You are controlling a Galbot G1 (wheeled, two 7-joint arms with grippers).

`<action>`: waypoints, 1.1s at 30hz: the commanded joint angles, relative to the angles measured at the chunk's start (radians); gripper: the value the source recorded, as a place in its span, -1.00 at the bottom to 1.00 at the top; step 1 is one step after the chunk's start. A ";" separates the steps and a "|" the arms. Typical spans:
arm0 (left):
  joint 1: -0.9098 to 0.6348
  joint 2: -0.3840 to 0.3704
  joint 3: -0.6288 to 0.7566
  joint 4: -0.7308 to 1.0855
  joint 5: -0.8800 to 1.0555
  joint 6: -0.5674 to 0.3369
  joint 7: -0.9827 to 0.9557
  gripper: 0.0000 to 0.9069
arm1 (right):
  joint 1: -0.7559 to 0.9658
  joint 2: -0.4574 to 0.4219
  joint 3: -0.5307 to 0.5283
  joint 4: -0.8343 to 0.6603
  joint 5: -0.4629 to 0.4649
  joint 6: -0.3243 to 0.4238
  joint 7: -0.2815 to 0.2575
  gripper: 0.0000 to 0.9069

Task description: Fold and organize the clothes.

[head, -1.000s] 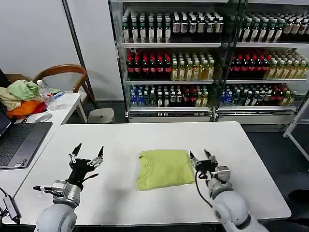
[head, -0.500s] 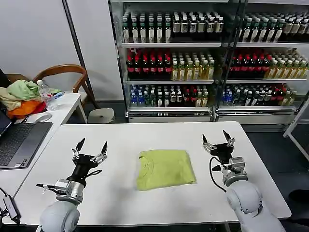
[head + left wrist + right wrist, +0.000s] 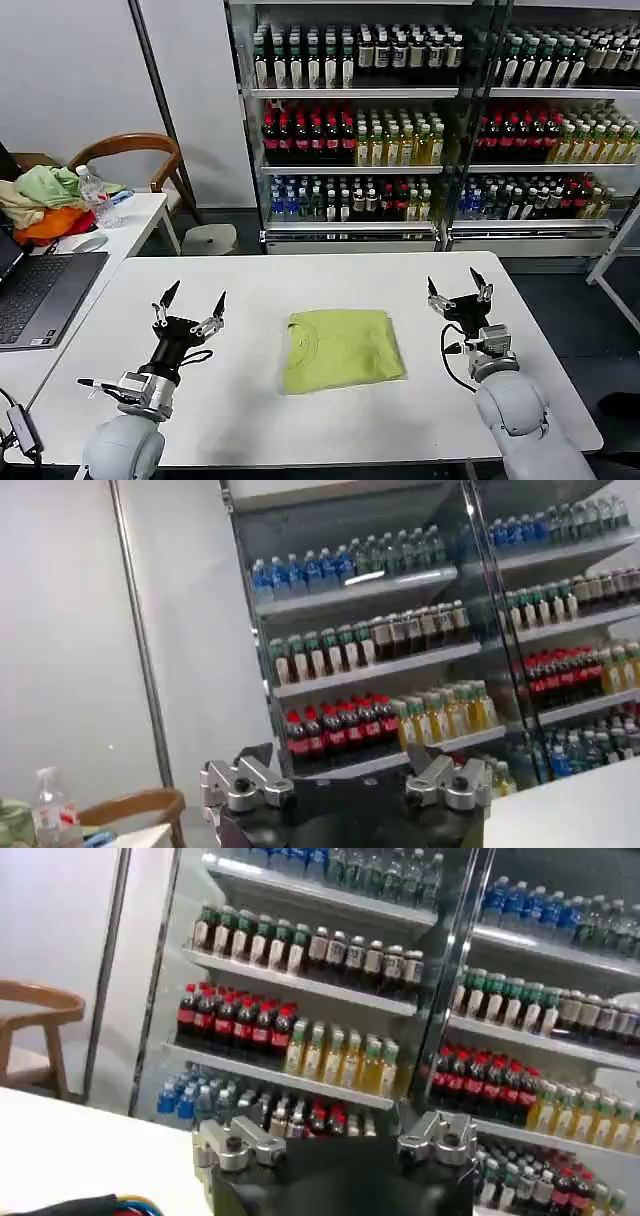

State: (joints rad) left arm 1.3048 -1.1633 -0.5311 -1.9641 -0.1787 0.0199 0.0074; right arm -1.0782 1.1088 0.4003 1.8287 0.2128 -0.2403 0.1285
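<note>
T-shirt (image 3: 341,347) folded flat — collar toward left gripper (image 3: 189,302)

White table (image 3: 300,420), rounded corners, at centre foreground. Second white table (image 3: 140,215) adjoining on left side, carrying open laptop (image 3: 35,290), computer mouse (image 3: 85,242), clear water bottle (image 3: 93,195) standing upright, and heap of pale green, beige and orange garments (image 3: 42,205). Wooden chair (image 3: 130,150) with curved back behind that table. Glass-fronted drinks coolers (image 3: 440,120) along rear wall, shelves stocked in rows: water bottles on top, dark bottles below them, red and yellow in the middle, blue-capped water and mixed drinks lowest. Round white stool (image 3: 209,239) on grey floor beside left cooler.
</note>
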 commanded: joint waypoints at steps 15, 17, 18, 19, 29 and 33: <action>-0.053 -0.001 0.003 0.052 -0.007 -0.019 0.045 1.00 | 0.027 0.006 0.004 -0.066 -0.009 0.038 -0.014 1.00; -0.053 0.002 0.004 0.062 -0.007 -0.020 0.045 1.00 | 0.029 0.002 -0.003 -0.066 -0.009 0.039 -0.015 1.00; -0.050 0.003 0.004 0.064 -0.006 -0.021 0.045 1.00 | 0.031 0.001 -0.004 -0.065 -0.009 0.040 -0.017 1.00; -0.049 0.005 0.004 0.064 -0.006 -0.022 0.045 1.00 | 0.031 0.001 -0.004 -0.064 -0.007 0.040 -0.016 1.00; -0.066 0.015 0.004 0.133 -0.004 -0.038 0.047 1.00 | 0.024 -0.017 -0.005 -0.081 -0.098 0.106 -0.033 1.00; -0.072 0.013 0.010 0.151 0.009 -0.053 0.052 1.00 | 0.017 -0.019 -0.003 -0.091 -0.099 0.126 -0.022 1.00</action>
State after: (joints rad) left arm 1.2420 -1.1507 -0.5258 -1.8665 -0.1827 -0.0161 0.0517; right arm -1.0567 1.0959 0.3949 1.7554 0.1669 -0.1663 0.1016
